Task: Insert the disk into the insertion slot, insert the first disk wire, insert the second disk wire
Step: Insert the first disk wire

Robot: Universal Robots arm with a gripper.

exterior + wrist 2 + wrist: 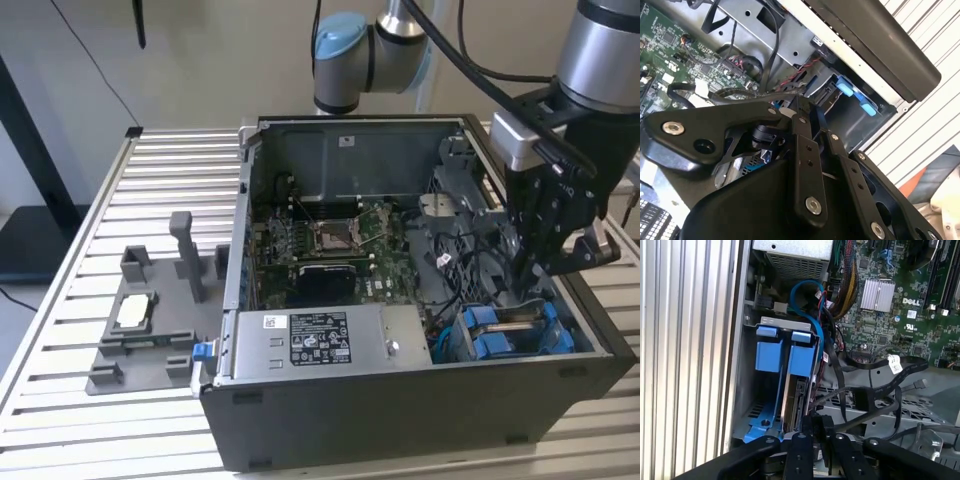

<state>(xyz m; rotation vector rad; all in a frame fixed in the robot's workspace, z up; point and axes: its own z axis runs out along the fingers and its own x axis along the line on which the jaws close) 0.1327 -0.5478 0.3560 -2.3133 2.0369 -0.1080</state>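
The disk (799, 397) stands on edge in the insertion slot (747, 390), framed by its bright blue carrier (802, 360). In the exterior view the slot (515, 318) lies at the case's front corner on that view's right, with blue tabs (553, 330) showing. My gripper (533, 268) reaches down into the case just behind the slot. Its black fingers (801, 447) are closed around a black wire connector (821, 424) right at the disk's rear edge. Black disk wires (875, 405) loop away from there. In the second wrist view the fingertips (799, 112) meet beside a blue tab (855, 97).
A long grey power-supply box (320, 340) lies along the case's front. The green board (330, 250) with its square socket sits behind it. The case walls (590, 340) hem in the arm. A grey fixture (135, 315) stands on the slatted table (90, 230).
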